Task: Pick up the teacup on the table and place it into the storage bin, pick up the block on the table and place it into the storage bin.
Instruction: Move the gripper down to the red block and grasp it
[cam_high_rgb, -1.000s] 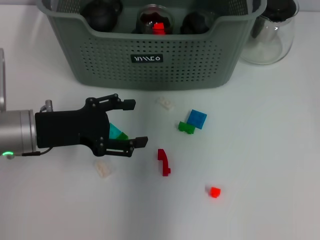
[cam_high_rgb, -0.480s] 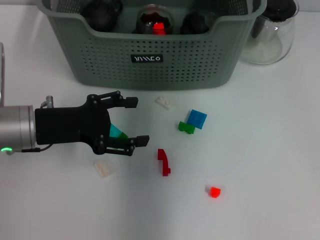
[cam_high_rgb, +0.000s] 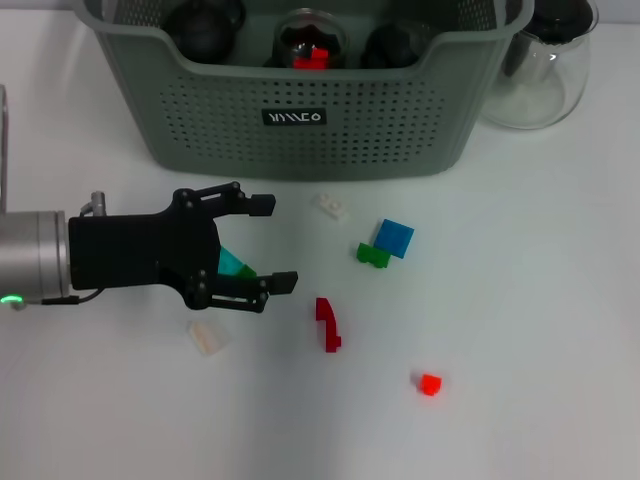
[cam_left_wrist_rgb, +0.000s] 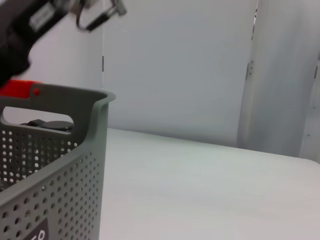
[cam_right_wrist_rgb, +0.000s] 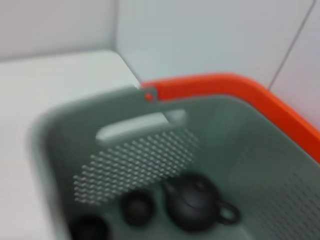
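Nearest to me on the white counter (cam_high_rgb: 520, 300) lies a small red block (cam_high_rgb: 430, 383), with a curved red piece (cam_high_rgb: 327, 324) a little farther in and a pale translucent block (cam_high_rgb: 207, 338) off to my left. My left gripper (cam_high_rgb: 270, 245) hangs well above the counter beyond that pale block, its jaws spread wide with nothing between them; a teal block (cam_high_rgb: 234, 264) touching a bit of green shows under the palm. Farther on, near the middle, a green block (cam_high_rgb: 373, 254) touches a blue block (cam_high_rgb: 394, 237), and a small white block (cam_high_rgb: 330, 207) lies just before the storage bin (cam_high_rgb: 300, 110). The bin stands at the far edge, holding dark teaware and a glass piece with something red (cam_high_rgb: 310, 58) over it. A clear glass carafe (cam_high_rgb: 540, 70) stands beside the bin's right end. My right wrist camera looks down into the bin at a dark teapot (cam_right_wrist_rgb: 197, 201); I cannot tell how my right jaws stand.
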